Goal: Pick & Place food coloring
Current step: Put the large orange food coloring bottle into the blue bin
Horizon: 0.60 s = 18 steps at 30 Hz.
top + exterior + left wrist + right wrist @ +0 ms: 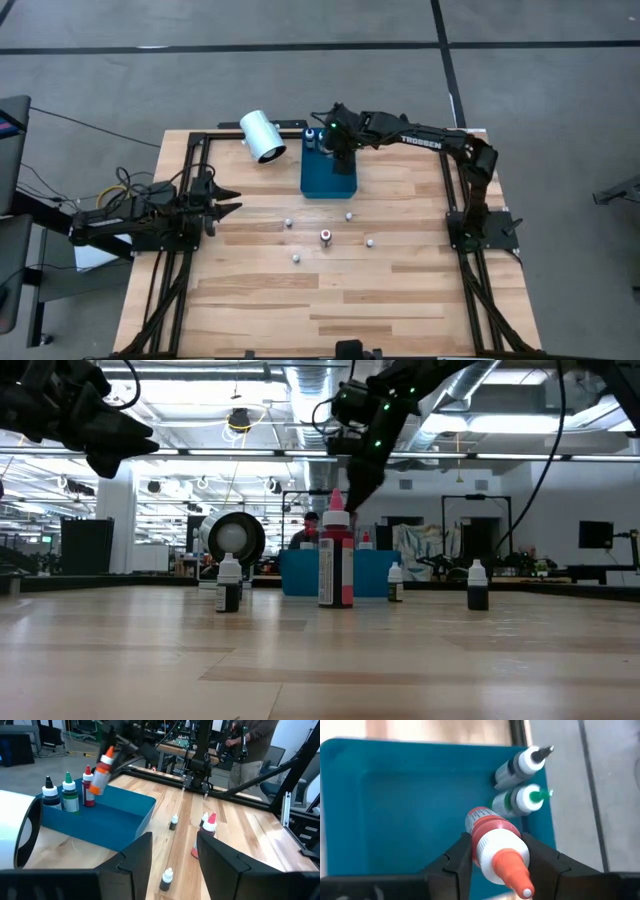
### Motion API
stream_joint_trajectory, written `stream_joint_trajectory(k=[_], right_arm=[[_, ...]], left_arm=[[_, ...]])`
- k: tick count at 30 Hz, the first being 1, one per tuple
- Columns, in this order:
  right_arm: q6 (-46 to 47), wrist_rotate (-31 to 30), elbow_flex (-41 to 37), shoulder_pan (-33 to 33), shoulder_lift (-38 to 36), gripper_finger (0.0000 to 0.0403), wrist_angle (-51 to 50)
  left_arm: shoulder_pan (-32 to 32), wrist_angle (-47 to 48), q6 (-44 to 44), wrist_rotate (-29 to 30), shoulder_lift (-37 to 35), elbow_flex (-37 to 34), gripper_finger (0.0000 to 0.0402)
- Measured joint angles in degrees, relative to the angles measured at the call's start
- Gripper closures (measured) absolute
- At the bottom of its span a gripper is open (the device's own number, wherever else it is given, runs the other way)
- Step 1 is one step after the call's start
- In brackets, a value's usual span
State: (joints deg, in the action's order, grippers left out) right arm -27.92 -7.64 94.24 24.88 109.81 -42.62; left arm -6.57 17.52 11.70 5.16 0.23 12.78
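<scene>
Now my right hand [497,857] grips an orange-capped bottle [497,851], tilted above the blue tray [415,800] where a black-tipped bottle [520,765] and a green-tipped bottle [517,800] stand, while a pink-capped bottle [335,560] and small white-capped ones wait on the tabletop [400,280], my left hand [225,200] unclenched.

Blue tray [328,178]: on the wooden table [400,290], toward 12 o'clock.
White cylinder [263,136]: on its side, at the tray's 10 o'clock.

Wooden table [400,290] — blue tray [330,178] and white cylinder [263,136] rest at its far side; small bottles [325,236] stand mid-table
</scene>
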Motion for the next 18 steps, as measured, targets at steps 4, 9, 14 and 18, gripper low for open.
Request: stream_joint_trajectory(k=[4,9,14,18], right_arm=[[-1.0,0.0,-0.1,0.4,1.4,0.0271,-1.3],[-2.3,-0.4,-0.1,0.8,3.0,0.0269,-0.1],[-3.9,-2.2,-0.1,1.6,4.1,0.0269,-0.4],[-5.2,-3.0,-0.1,2.2,4.1,0.0269,0.6]], left_arm=[[0.0,0.1,0.0,0.1,0.0,0.0,0.0256],[0.0,0.2,0.0,0.4,0.0,0.0,0.0256],[0.0,0.2,0.1,1.2,0.0,0.0,0.0256],[0.0,0.1,0.1,1.3,0.0,0.0,0.0256]])
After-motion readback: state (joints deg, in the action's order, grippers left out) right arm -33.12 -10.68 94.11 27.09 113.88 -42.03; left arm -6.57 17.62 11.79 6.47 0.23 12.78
